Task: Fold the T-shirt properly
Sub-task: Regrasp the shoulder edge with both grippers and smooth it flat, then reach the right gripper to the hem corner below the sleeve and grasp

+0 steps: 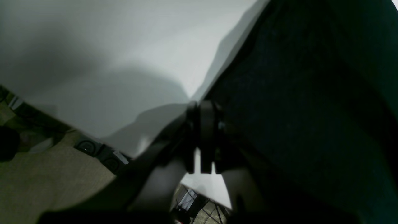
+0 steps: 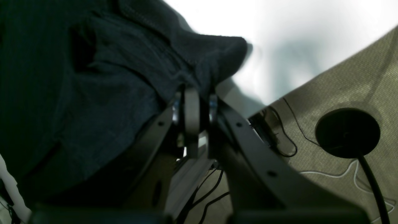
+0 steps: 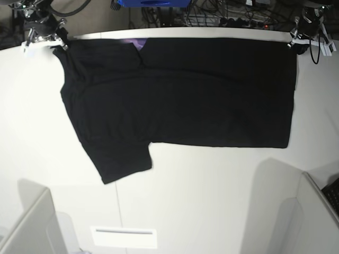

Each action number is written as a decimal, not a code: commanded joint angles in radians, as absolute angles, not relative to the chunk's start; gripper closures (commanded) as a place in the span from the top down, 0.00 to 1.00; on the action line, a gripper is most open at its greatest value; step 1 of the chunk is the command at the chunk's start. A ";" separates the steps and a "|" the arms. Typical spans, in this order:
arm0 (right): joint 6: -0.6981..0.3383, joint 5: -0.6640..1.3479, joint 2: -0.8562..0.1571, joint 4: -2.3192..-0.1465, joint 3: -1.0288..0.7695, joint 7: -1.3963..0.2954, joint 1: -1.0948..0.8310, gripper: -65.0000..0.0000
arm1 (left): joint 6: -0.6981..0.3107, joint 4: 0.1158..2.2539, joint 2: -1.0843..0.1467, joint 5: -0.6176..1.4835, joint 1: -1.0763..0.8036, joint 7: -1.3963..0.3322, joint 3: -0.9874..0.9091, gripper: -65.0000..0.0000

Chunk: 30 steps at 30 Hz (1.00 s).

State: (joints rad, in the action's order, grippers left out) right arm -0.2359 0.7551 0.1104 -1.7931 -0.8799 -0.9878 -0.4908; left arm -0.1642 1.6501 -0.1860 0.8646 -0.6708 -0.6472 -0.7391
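Observation:
The black T-shirt point(image 3: 180, 95) lies spread flat on the white table point(image 3: 212, 196), plain side up, with one sleeve point(image 3: 122, 159) pointing toward the front left. A small purple patch of print point(image 3: 135, 42) shows at the far edge. My right gripper point(image 3: 53, 43) is at the shirt's far left corner; in the right wrist view the gripper point(image 2: 196, 93) is shut on bunched black cloth point(image 2: 118, 81). My left gripper point(image 3: 296, 43) is at the shirt's far right corner; in the left wrist view the gripper point(image 1: 203, 105) is shut at the edge of the cloth point(image 1: 304, 109).
Both grippers are at the table's far edge, with cables and a blue object point(image 3: 153, 2) beyond it. A white label point(image 3: 124, 237) lies near the front edge. Grey panels stand at the front left point(image 3: 32, 227) and front right point(image 3: 312, 217). A black round base point(image 2: 347, 132) sits on the carpet.

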 commanded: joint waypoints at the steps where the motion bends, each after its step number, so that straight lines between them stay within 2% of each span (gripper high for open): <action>1: -0.240 0.768 0.102 -1.808 -0.888 -0.975 -0.492 0.00 | -0.173 1.666 -0.199 0.869 -0.685 -0.631 -0.750 0.00; 7: -0.239 0.768 0.104 -1.810 -0.891 -0.975 -0.496 0.00 | -0.170 1.666 -0.199 0.868 -0.687 -0.631 -0.794 0.00; 8: -0.239 0.768 0.104 -1.810 -0.891 -0.975 -0.496 0.08 | -0.170 1.666 -0.199 0.868 -0.687 -0.631 -0.806 0.09; 10: -0.239 0.773 0.105 -1.810 -0.897 -0.975 -0.498 0.32 | -0.170 1.666 -0.199 0.868 -0.687 -0.631 -0.834 0.31; 12: -0.239 0.773 0.108 -1.811 -0.923 -0.970 -0.499 0.45 | -0.170 1.666 -0.199 0.868 -0.685 -0.631 -0.860 0.51; 14: -0.240 0.773 0.117 -1.811 -0.951 -0.966 -0.496 0.46 | -0.171 1.666 -0.199 0.868 -0.679 -0.631 -0.881 0.67; 17: -0.242 0.773 0.116 -1.827 -0.981 -0.966 -0.487 0.45 | -0.171 1.681 -0.199 0.871 -0.668 -0.631 -0.888 0.80; 22: -0.242 0.768 0.108 -1.908 -1.024 -0.966 -0.427 0.46 | -0.171 1.742 -0.199 0.869 -0.657 -0.628 -0.894 0.82; 27: -0.234 0.765 0.045 -1.920 -1.017 -0.977 -0.272 0.46 | -0.171 1.805 -0.194 0.874 -0.627 -0.631 -0.961 0.82; 30: -0.199 0.765 0.013 -1.916 -0.938 -0.977 -0.183 0.46 | -0.171 1.831 -0.199 0.874 -0.622 -0.631 -0.966 0.82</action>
State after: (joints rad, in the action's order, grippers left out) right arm -0.1852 0.7292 0.0246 -1.8996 -0.9382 -0.9932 -0.1947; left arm -0.1646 1.8160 -0.1871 0.8688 -0.6079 -0.6476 -0.9543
